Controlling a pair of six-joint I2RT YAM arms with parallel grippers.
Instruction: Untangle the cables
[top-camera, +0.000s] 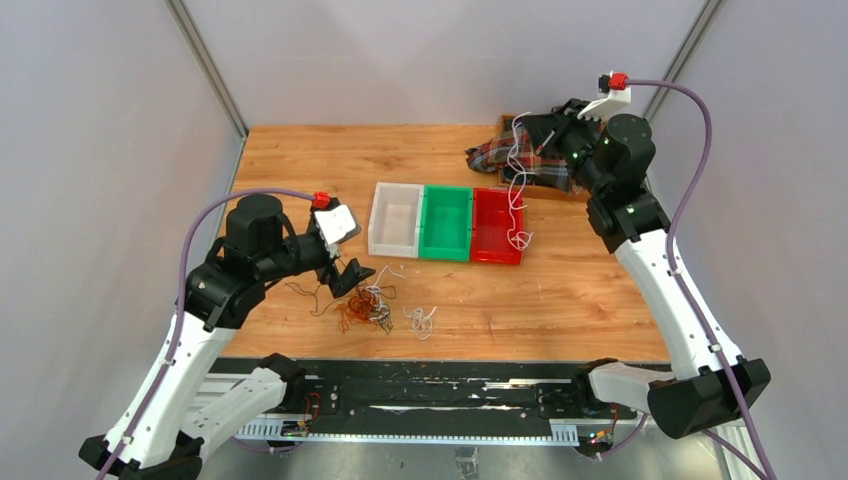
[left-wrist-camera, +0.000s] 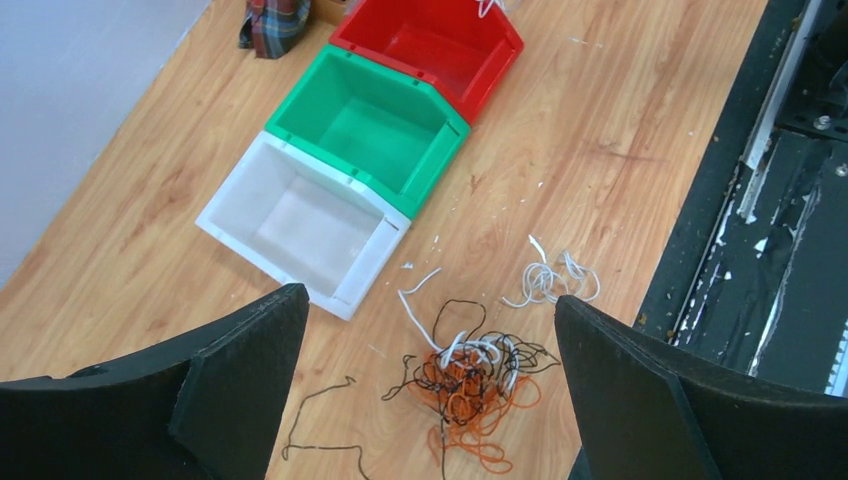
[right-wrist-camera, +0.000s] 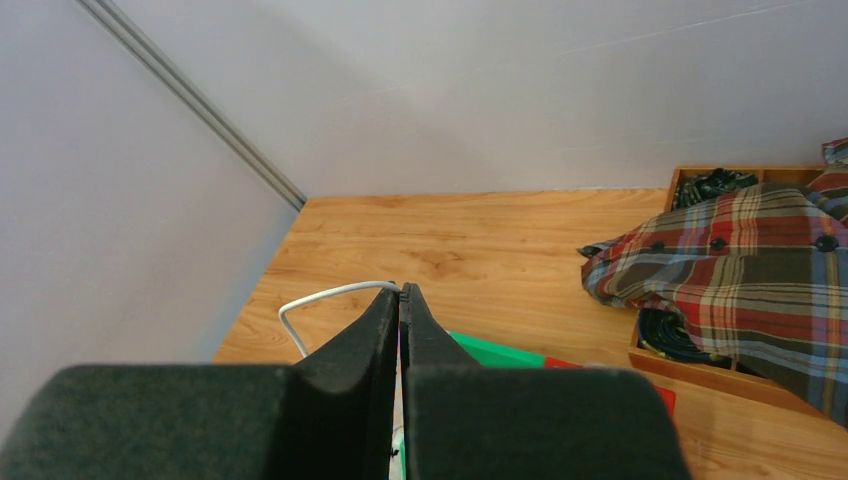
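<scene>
A tangle of orange, black and white cables (top-camera: 365, 308) (left-wrist-camera: 475, 380) lies on the table near the front. A small white coil (left-wrist-camera: 550, 280) lies just right of it and a loose black wire (left-wrist-camera: 320, 420) to its left. My left gripper (top-camera: 350, 272) (left-wrist-camera: 428, 297) hovers over the tangle, open, with nothing between its fingers. My right gripper (top-camera: 525, 130) (right-wrist-camera: 401, 288) is raised at the back right, shut on a long white cable (top-camera: 517, 190) (right-wrist-camera: 320, 297). That cable hangs down, and its lower end curls at the red bin's (top-camera: 497, 260) front right corner.
White (top-camera: 374, 215), green (top-camera: 446, 189) and red bins stand side by side mid-table. A plaid cloth (top-camera: 500, 155) (right-wrist-camera: 740, 250) drapes over a wooden tray (right-wrist-camera: 690, 365) at the back right. Grey walls close in on both sides.
</scene>
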